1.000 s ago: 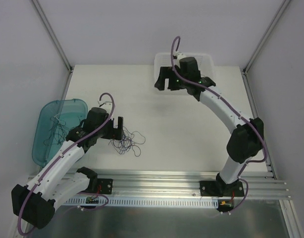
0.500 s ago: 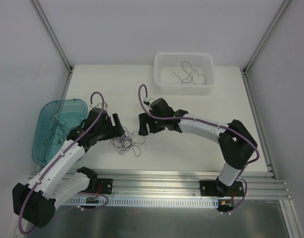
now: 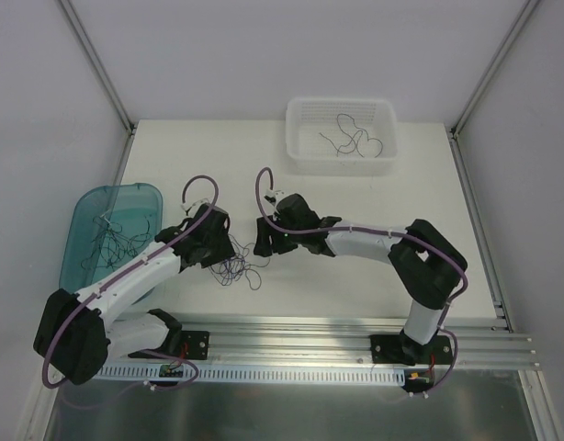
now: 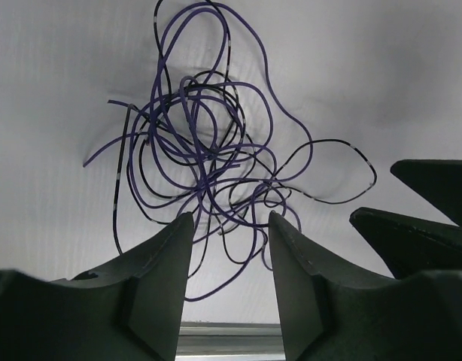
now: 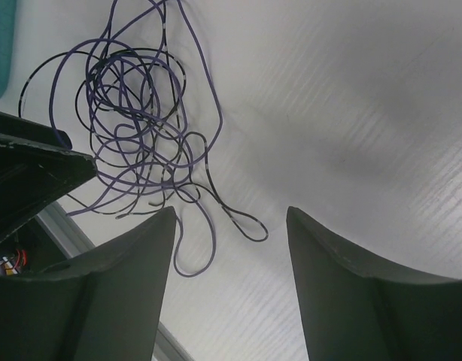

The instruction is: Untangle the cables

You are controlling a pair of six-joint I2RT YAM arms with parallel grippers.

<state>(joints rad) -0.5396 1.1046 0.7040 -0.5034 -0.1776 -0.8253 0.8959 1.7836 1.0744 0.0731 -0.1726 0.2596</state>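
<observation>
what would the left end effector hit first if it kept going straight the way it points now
The tangled clump of purple and black cables: the left end effector points right at it, lower strands lying between its open jaws. Depth is hard to judge.

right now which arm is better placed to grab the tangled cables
Left. The left fingers are centred on the cable clump, with strands between them. The right fingers sit off to one side, only a stray loop between them.

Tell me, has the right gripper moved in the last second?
Yes. The right gripper came away from the white basket, toward the bottom left of the overhead view, and hangs beside the tangled cables.
</observation>
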